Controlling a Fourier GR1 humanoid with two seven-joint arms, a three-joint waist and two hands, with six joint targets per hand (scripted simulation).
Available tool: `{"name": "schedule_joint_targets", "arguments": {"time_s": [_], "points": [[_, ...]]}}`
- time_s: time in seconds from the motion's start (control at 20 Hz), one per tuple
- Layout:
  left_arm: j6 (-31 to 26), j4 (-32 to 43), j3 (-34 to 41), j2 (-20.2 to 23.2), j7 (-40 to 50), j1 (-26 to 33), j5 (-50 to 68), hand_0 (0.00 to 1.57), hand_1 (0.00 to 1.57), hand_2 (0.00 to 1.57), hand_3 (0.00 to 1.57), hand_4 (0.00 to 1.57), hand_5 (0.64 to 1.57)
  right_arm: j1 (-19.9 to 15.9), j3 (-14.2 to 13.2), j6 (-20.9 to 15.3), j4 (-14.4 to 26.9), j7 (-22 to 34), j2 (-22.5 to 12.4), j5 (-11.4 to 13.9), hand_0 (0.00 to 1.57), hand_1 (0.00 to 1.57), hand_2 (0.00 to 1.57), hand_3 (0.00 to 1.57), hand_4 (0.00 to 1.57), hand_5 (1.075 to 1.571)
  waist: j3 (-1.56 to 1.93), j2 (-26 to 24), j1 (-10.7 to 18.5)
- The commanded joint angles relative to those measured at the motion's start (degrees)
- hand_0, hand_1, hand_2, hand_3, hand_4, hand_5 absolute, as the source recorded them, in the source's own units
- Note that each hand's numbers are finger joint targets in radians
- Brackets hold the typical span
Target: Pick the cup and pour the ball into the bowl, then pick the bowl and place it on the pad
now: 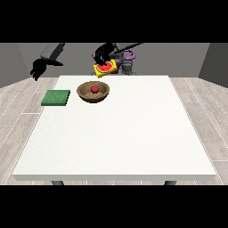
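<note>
The bowl [93, 92] sits on the table [120, 147] toward its far edge, with the ball [95, 89] inside it. The pad [56, 97] lies just beside the bowl at nine o'clock. The cup [105, 68] is held above the bowl at one o'clock.

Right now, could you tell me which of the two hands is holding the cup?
The hand at the view's right holds the tilted yellow cup above the table's far edge; the hand at the view's left hangs with nothing in it.
</note>
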Motion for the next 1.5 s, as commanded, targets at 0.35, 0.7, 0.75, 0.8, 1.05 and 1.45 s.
{"name": "schedule_joint_targets", "arguments": {"time_s": [0.35,0.7,0.75,0.8,1.05,1.45], "points": [[13.2,-11.3,17.9,2.7,-1.1,8.6,13.8,0.36,0.36,1.57,1.57,0.99,1.555,2.5,-0.9,-0.2,1.8,3.8,1.6,-2.0,0.0,0.0,0.0,0.0,0.47,1.557,-0.23,-0.9,8.1],[17.0,-15.1,32.2,5.2,-13.7,14.9,36.4,1.27,1.27,1.57,1.57,0.97,1.554,0.9,-2.3,-4.0,-0.4,2.2,2.9,-3.0,0.0,0.0,0.0,0.0,0.3,1.559,-0.28,5.9,10.6],[17.7,-15.4,33.4,3.7,-15.3,17.5,40.3,1.29,1.29,1.57,1.53,1.0,1.564,0.8,-2.5,-4.1,-0.8,2.4,3.1,-3.4,0.0,0.0,0.0,0.0,0.24,1.561,-0.4,6.6,10.9],[17.8,-16.3,36.0,2.8,-15.9,16.1,43.6,1.24,1.24,1.57,1.24,0.91,1.546,-0.1,-2.7,-4.1,-0.7,3.0,3.9,-3.9,0.0,0.0,0.0,0.0,0.22,1.565,-0.37,7.8,11.3],[17.5,-15.0,42.9,-0.2,-24.7,17.3,57.3,0.78,0.78,0.7,0.09,0.86,1.531,-3.5,-1.7,-3.5,-3.6,4.6,5.5,-4.7,0.0,0.0,0.0,0.0,0.38,1.569,-0.34,13.8,8.3],[13.9,-6.7,50.4,1.0,-37.6,22.5,71.6,0.0,0.0,0.0,0.0,0.0,1.516,-2.3,6.0,-9.4,-9.6,7.3,15.7,-0.4,0.0,0.0,0.0,0.0,0.23,1.549,-0.15,11.4,1.8]]}}
